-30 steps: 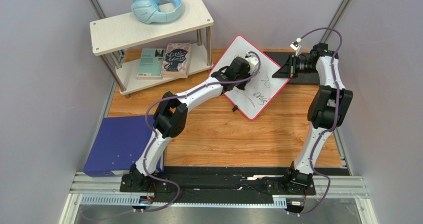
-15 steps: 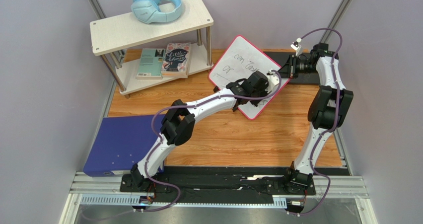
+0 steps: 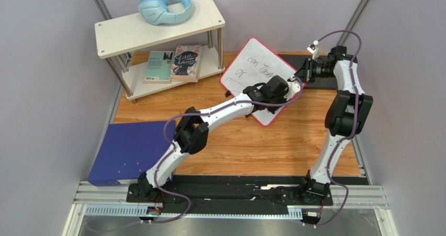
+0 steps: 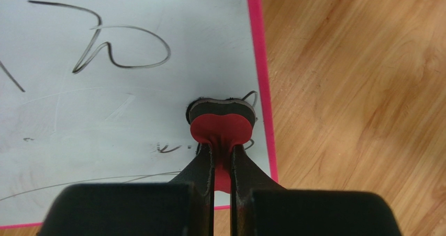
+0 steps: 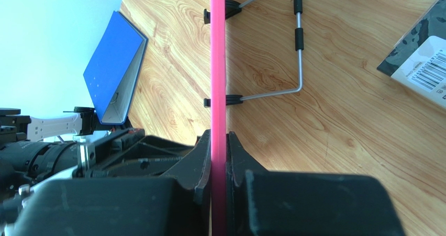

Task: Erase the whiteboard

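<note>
The whiteboard (image 3: 250, 67) with a red-pink rim stands tilted on the wooden table, with black handwriting on its upper part. My left gripper (image 3: 294, 88) is shut on a red eraser with a black felt face (image 4: 222, 116), which presses on the board (image 4: 104, 94) close to its right rim, among leftover pen strokes. My right gripper (image 3: 305, 74) is shut on the board's right rim (image 5: 218, 63), seen edge-on between the fingers (image 5: 201, 157). The left arm hides the board's lower right part in the top view.
A two-level shelf (image 3: 162, 26) at the back left carries blue headphones (image 3: 163, 6) and books (image 3: 179, 62). A blue-purple binder (image 3: 128, 152) lies at the front left and also shows in the right wrist view (image 5: 118, 68). The board's wire stand (image 5: 298, 47) rests on the wood.
My left gripper has swept with the eraser from the board's middle down to its lower right edge, uncovering the upper handwriting. The right gripper has kept its hold on the rim.
</note>
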`<action>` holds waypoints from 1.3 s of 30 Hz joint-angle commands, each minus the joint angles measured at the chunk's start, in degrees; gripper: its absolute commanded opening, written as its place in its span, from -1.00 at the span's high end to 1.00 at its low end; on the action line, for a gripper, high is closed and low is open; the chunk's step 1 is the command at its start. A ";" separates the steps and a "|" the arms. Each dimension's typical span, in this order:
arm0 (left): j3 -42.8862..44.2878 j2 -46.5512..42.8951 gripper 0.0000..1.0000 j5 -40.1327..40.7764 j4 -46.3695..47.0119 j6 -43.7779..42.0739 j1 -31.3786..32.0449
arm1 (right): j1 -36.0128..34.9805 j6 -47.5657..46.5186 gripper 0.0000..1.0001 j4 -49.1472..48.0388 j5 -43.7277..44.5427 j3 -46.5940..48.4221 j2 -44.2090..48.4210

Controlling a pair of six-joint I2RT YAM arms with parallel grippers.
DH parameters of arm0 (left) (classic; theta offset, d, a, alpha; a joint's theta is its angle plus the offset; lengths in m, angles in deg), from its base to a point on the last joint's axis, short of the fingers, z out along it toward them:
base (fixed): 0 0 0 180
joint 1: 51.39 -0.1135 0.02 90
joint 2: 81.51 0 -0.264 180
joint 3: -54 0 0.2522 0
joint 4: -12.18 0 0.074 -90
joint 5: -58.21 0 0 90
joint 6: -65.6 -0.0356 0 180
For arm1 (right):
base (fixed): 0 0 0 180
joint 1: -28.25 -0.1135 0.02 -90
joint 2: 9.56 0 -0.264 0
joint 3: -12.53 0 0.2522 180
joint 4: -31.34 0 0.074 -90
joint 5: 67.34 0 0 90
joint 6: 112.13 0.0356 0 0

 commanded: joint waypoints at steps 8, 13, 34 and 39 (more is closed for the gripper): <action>-2.74 0.63 1.00 -7.14 6.28 -3.70 3.68 | -3.05 -6.87 1.00 1.02 7.85 -1.74 1.72; 3.24 3.09 1.00 -2.84 5.93 -3.97 3.59 | -3.05 -7.05 1.00 1.03 7.41 -1.91 1.63; -16.44 -4.73 1.00 8.94 15.59 10.62 -9.15 | -3.05 -9.60 1.00 2.87 5.91 -1.83 1.54; -13.46 -3.85 1.00 9.47 12.79 13.43 -11.44 | -3.05 -9.95 1.00 3.40 6.09 -1.56 1.46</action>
